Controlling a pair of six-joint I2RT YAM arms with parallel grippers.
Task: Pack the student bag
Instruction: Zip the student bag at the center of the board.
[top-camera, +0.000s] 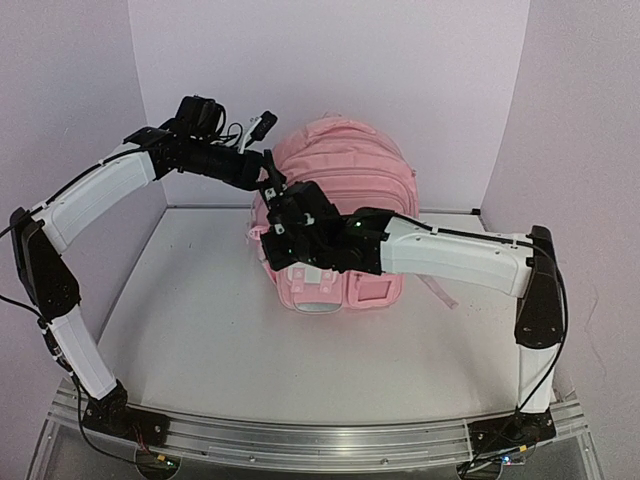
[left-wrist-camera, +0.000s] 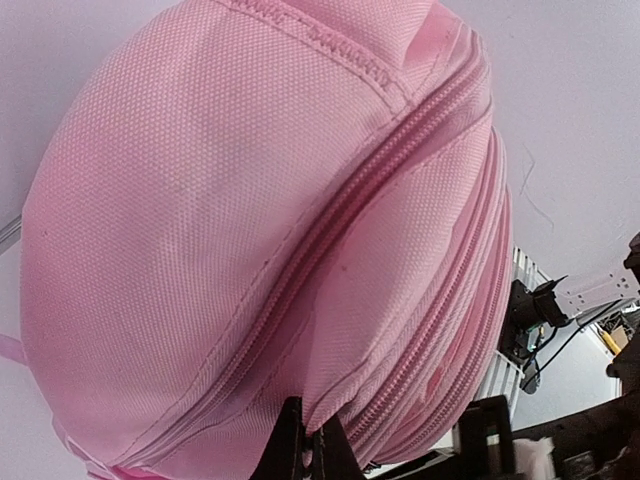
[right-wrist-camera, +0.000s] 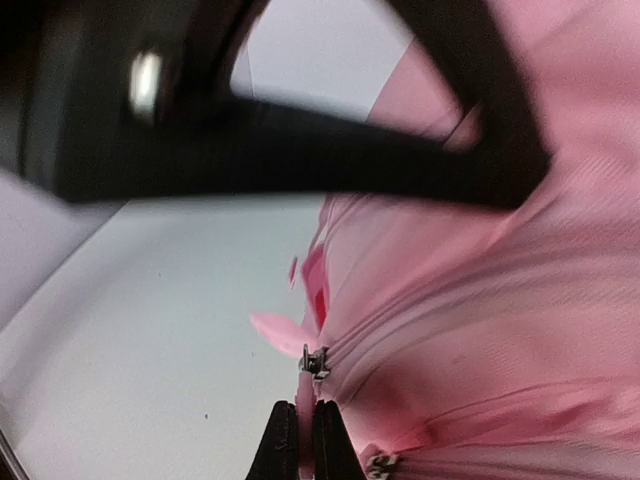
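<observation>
The right pincer (right-wrist-camera: 307, 425) is squeezed shut and looks to nip the little pink pull tag (right-wrist-camera: 303, 388) by the silver zip slider (right-wrist-camera: 316, 362), so I think it should pull slow and straight along the zip. The left pincer (left-wrist-camera: 305, 440) is shut too, pinching a fold of the student bag (top-camera: 340, 170), which sits in the middle of the white counter (top-camera: 200, 320) near the back wall (top-camera: 330, 60), and it should hold the cloth tight. The left arm (top-camera: 100, 190) and the right arm (top-camera: 450, 250) are very close at the bag and could bump.
</observation>
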